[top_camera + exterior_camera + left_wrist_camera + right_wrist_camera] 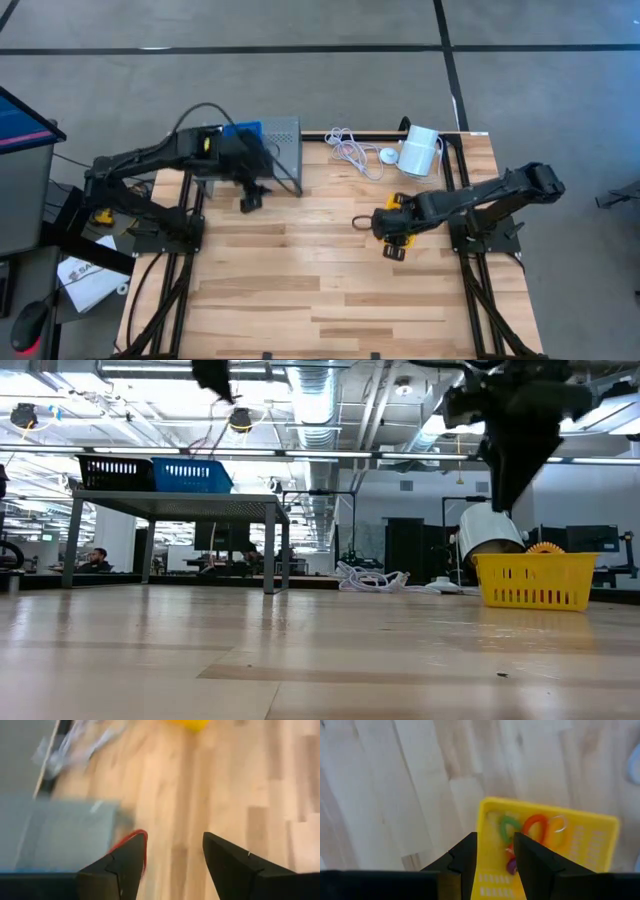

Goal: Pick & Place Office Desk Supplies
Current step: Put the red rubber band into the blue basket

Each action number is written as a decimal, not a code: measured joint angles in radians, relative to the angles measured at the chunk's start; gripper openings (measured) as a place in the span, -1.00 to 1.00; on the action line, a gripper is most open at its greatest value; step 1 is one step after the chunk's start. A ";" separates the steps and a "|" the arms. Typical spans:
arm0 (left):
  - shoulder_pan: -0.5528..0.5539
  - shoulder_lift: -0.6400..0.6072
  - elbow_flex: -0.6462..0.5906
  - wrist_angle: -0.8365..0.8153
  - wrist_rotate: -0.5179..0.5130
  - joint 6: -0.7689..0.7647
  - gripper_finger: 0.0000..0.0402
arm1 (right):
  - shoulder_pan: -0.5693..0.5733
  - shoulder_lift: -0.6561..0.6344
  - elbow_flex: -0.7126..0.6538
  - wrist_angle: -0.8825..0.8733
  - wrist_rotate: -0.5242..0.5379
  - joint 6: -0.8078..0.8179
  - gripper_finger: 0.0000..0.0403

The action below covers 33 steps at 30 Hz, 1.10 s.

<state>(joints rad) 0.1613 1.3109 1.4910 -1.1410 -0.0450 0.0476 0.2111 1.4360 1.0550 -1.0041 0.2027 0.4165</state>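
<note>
Your yellow bin [547, 847] sits nearest on the right half of the table [300, 270], holding green [508, 828], orange [536, 827] and purple [512, 866] loops; your right gripper [495, 851] hangs just above it, jaws narrow and holding nothing you can see. Farther back left, black [115, 472] and blue [192, 475] bins stand on a grey stand [270, 140]. Your left gripper [172, 852] hovers beside the stand, jaws apart, a red loop [135, 842] along one finger; contact unclear.

Coiled white cable [347, 148] beside white cylinder device [421, 151] at wooden table's [330, 290] far edge, grey stand [178, 510] at the far left
</note>
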 joint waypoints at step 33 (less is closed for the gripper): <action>-0.159 -0.157 -0.251 0.348 -0.306 0.140 -0.12 | 0.066 0.225 0.000 -0.038 0.103 0.047 -0.39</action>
<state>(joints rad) 0.0023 1.1539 1.2396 -0.7930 -0.3511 0.1873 0.2775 1.6615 1.0554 -1.0416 0.3058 0.4637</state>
